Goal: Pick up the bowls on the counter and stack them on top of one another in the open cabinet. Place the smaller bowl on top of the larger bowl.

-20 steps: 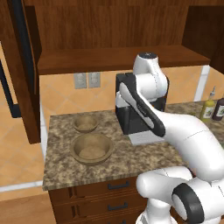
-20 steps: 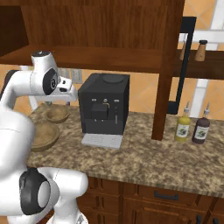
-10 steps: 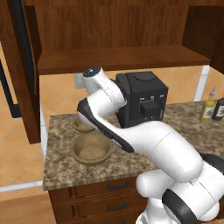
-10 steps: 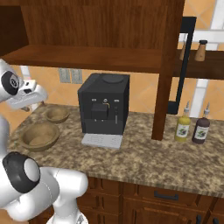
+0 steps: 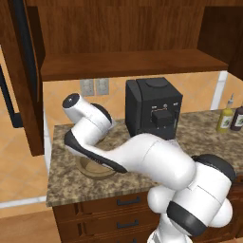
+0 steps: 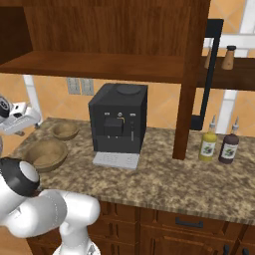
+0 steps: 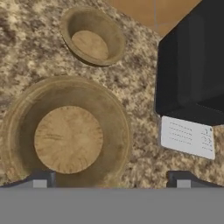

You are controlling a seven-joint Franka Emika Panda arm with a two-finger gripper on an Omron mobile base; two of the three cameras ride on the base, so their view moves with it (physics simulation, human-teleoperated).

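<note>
The larger bowl [image 7: 68, 135] lies on the granite counter [image 6: 164, 179], directly below my gripper [image 7: 111, 180]. Both fingertips [image 7: 41, 179] stand far apart, open, with nothing between them; one is over the bowl's rim, the other over bare granite. The smaller bowl [image 7: 92, 37] sits just beyond it, apart, nearer the wall. From the right base view, the larger bowl [image 6: 46, 153] and smaller bowl [image 6: 65, 130] sit at the counter's left end, my hand [image 6: 19, 130] hovering above them. My arm hides most of the larger bowl [image 5: 95, 169]. The open cabinet's shelf [image 6: 99, 64] is above.
A black coffee machine [image 6: 117, 122] with a pale drip tray [image 7: 188, 136] stands just right of the bowls. Two bottles [image 6: 219, 144] are at the counter's right. The cabinet door [image 5: 23, 71] with its black handle hangs open at the left. The counter's left edge is close.
The arm has swung left from in front of the coffee machine to above the two bowls. The bowls have not moved.
</note>
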